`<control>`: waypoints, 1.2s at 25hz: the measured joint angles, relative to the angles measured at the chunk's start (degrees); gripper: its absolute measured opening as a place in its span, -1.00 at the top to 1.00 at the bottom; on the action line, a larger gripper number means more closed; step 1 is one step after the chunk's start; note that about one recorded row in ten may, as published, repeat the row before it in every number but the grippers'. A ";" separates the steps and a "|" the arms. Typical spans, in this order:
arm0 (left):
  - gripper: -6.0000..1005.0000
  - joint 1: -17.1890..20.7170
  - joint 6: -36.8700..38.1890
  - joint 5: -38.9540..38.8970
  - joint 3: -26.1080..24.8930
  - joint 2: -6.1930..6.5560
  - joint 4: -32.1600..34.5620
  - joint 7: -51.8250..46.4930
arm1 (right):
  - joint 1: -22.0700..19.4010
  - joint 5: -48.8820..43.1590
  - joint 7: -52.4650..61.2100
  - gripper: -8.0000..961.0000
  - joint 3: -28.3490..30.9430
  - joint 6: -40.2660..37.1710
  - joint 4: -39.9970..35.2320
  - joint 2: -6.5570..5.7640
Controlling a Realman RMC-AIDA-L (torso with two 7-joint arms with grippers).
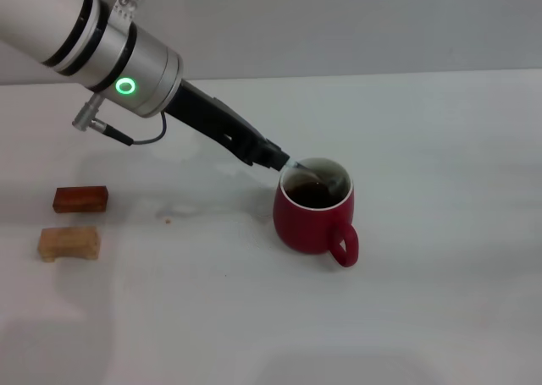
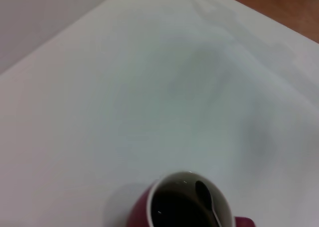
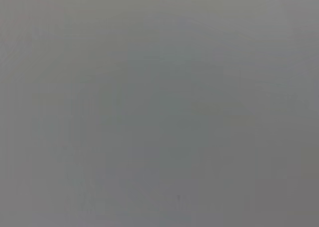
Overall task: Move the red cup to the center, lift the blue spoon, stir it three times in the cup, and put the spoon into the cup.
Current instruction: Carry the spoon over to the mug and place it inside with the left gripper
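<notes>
The red cup (image 1: 315, 217) stands on the white table near the middle, handle toward the front right, dark liquid inside. My left gripper (image 1: 277, 158) reaches down from the upper left to the cup's far-left rim and is shut on the blue spoon (image 1: 303, 171), whose pale handle slants into the cup. In the left wrist view the cup (image 2: 187, 203) shows with the spoon's bowl above the dark liquid, by the inner wall. The right gripper is out of view; its wrist view shows only plain grey.
Two small wooden blocks lie at the left: a reddish-brown one (image 1: 80, 199) and a pale one (image 1: 69, 243) in front of it. A grey wall runs behind the table's far edge (image 1: 381, 72).
</notes>
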 joint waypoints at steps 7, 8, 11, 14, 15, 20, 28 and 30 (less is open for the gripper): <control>0.71 1.60 -0.80 0.47 -0.72 0.65 0.50 -0.08 | -0.02 -0.06 -0.02 0.18 -0.07 0.00 0.00 0.08; 0.71 1.89 -0.68 0.48 -0.77 0.75 0.58 -0.14 | -0.03 -0.11 -0.02 0.18 -0.07 0.02 0.00 0.08; 0.71 2.41 0.59 0.50 -0.81 0.86 0.68 -0.24 | -0.05 -0.43 -0.04 0.18 -0.07 0.04 0.05 0.08; 0.71 2.63 2.97 0.18 -0.82 0.69 0.96 -0.06 | -0.07 -0.50 -0.04 0.18 -0.07 0.07 0.09 0.08; 0.71 2.63 2.97 0.18 -0.82 0.69 0.96 -0.06 | -0.07 -0.50 -0.04 0.18 -0.07 0.07 0.09 0.08; 0.71 1.50 1.63 -0.73 -0.30 0.18 0.53 0.80 | 0.34 -0.61 -0.04 0.18 -0.33 0.46 0.16 0.01; 0.71 1.10 -2.31 -1.13 -0.12 0.12 0.25 1.40 | 0.46 -0.68 -0.05 0.18 -1.01 1.03 0.25 0.11; 0.71 1.65 -2.70 -0.93 -0.21 0.37 0.22 1.43 | 0.36 -0.68 -0.04 0.18 -1.20 1.03 0.26 0.18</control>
